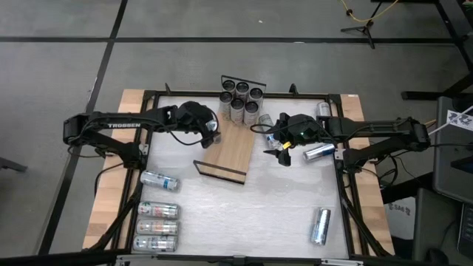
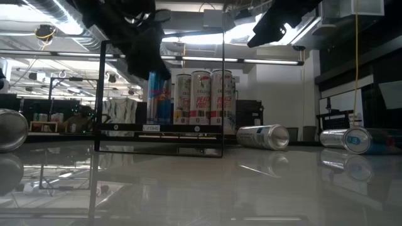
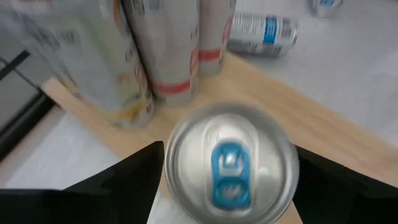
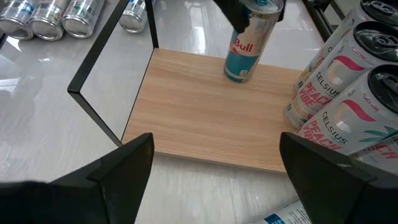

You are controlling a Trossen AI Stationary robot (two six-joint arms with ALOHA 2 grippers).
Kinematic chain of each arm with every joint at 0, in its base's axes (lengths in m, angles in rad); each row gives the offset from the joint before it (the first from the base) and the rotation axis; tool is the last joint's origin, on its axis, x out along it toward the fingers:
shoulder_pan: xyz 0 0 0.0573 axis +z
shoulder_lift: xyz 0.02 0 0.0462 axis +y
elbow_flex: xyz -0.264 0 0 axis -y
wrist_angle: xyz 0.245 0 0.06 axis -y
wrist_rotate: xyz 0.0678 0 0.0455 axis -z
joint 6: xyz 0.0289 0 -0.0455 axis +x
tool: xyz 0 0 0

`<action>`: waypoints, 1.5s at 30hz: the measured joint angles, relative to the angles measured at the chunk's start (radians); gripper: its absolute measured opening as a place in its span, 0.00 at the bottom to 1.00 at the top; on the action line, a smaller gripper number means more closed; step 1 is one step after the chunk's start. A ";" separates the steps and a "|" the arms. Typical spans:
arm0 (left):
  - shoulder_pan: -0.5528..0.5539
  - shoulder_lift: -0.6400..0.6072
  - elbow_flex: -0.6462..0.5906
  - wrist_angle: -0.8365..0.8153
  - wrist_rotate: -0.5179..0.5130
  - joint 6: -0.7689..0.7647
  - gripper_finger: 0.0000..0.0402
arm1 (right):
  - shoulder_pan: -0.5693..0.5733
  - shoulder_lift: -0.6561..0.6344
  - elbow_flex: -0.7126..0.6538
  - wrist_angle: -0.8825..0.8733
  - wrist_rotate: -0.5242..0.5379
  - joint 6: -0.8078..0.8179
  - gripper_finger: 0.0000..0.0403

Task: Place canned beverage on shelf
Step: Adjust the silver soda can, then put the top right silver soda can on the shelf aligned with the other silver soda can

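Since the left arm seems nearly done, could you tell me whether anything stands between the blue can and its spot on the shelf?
Nothing visible does. The blue can already stands upright on the shelf, apart from the group of upright cans at its far end. The left gripper straddles its top, fingers not visibly pressing it.

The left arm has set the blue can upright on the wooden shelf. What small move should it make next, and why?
Probably lift the left gripper straight up. The blue can stands upright on the shelf, apart from the other cans, and the jaws flank its top closely, so a sideways pull could tip it.
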 joint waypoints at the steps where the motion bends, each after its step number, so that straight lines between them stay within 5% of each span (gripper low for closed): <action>1: 0.000 0.000 0.013 0.000 0.000 0.001 0.76 | 0.000 0.000 0.000 0.000 0.000 0.000 0.85; 15: 0.001 0.000 0.266 -0.217 0.000 0.004 0.76 | 0.000 0.000 0.000 -0.002 0.000 0.000 0.85; 28: 0.001 0.000 0.335 -0.246 0.000 0.004 0.76 | 0.000 0.000 0.000 -0.045 -0.058 0.000 0.85; 45: -0.065 0.001 0.335 -0.245 0.000 0.005 0.76 | 0.000 -0.001 0.095 -0.783 -0.048 0.070 0.85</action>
